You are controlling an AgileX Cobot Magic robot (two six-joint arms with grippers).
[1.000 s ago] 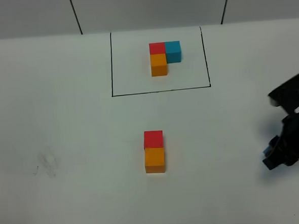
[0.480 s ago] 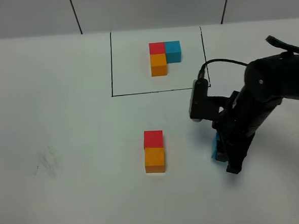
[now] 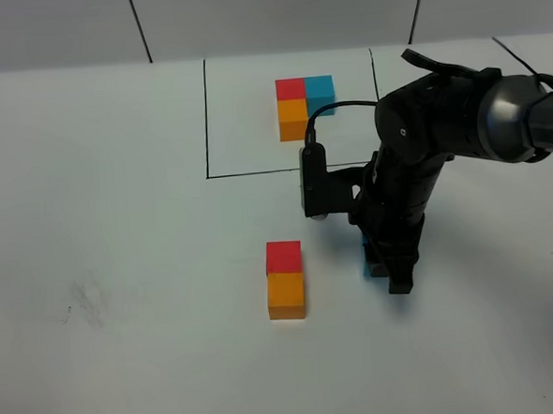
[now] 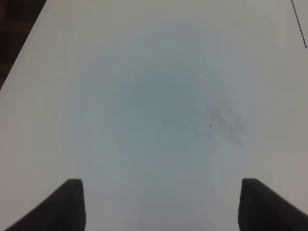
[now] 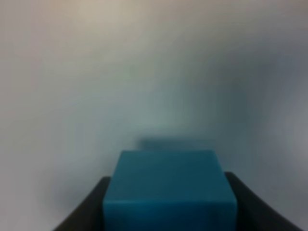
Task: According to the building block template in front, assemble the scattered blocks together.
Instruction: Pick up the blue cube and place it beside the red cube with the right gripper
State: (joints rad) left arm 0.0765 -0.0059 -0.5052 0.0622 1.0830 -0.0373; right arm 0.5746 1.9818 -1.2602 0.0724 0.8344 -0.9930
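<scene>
The blue cube [image 5: 169, 190] is sitting squarely between the jaws of the right gripper [image 3: 385, 268], which are clenching it on both sides, evidently for carrying toward the red cube [image 3: 283, 257] and orange cube [image 3: 286, 295] joined on the worktop [image 3: 121, 273], near its left. The template [image 3: 304, 106] is lying beyond. The left gripper [image 4: 161, 204] is idling, jaws spread, grasping nothing.

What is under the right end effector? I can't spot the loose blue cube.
The blue cube sits between the right end effector's fingers; overhead only a sliver shows. Whether it touches the table is hidden.
</scene>
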